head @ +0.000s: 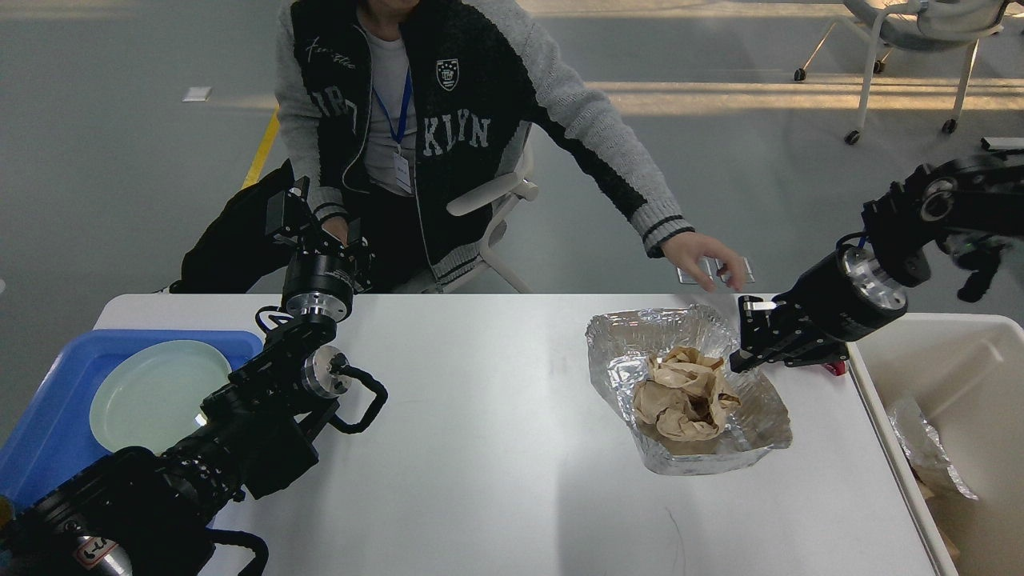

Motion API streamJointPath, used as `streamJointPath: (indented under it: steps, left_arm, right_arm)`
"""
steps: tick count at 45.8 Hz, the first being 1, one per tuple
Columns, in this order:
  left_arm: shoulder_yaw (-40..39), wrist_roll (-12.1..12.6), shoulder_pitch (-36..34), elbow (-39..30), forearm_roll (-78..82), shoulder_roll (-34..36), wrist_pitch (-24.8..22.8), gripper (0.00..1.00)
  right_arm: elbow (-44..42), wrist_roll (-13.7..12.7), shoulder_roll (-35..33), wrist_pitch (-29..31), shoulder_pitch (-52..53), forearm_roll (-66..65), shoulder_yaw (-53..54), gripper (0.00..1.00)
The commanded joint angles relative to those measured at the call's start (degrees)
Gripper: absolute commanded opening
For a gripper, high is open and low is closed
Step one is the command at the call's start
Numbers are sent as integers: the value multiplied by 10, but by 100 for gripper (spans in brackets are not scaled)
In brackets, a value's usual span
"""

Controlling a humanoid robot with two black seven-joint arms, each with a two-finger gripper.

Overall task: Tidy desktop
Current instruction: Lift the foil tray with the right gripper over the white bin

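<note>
The large matte white bench (480, 448) with rounded corners fills the lower half of the head view. Above its right half a crumpled silver foil tray (760, 432) hangs in the air, held up by the right pincer, with a wad of brown crumpled paper (684, 390) inside it; the tray looks tilted, its far right rim raised. The right pincer (740, 352) reaches in from the right at the end of a black arm with a silver wrist ring and is clamped on the tray's far right rim, its dark fingers pressed against the foil. Just right of the bench stands an off-white rectangular plastic bin (984, 336), with a scrap of clear crinkled plastic (920, 444) lying inside it. On the left edge of the bench rests a blue plastic tray (48, 416) carrying a pale green round plate (152, 392). The left arm rises from the lower left corner across this tray, and the left pincer (316, 232) stands high beyond the far edge of the bench with its two black fingers well apart, holding nothing. Behind the bench sits a person in a black and grey lettered jacket (448, 128) with a blue lanyard, one hand (708, 260) stretched out low toward the far right corner of the bench, near the foil tray and the right pincer but apart from them.
</note>
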Motion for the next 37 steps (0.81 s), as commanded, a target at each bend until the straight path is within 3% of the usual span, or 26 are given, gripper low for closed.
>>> streamJointPath:
  steps: [1, 6, 20, 37]
  left_arm:
    - [0, 0, 0, 0, 0, 0, 0, 99]
    - [0, 0, 0, 0, 0, 0, 0, 99]
    - [0, 0, 0, 0, 0, 0, 0, 99]
    - [0, 0, 0, 0, 0, 0, 0, 99]
  right_arm:
    - [19, 0, -42, 55, 40, 0, 0, 0]
    - [41, 0, -74, 86, 80, 1, 1, 0]
    - [57, 0, -123, 88, 175, 2, 1, 0]
    - [1, -1, -124, 88, 148, -2, -4, 0]
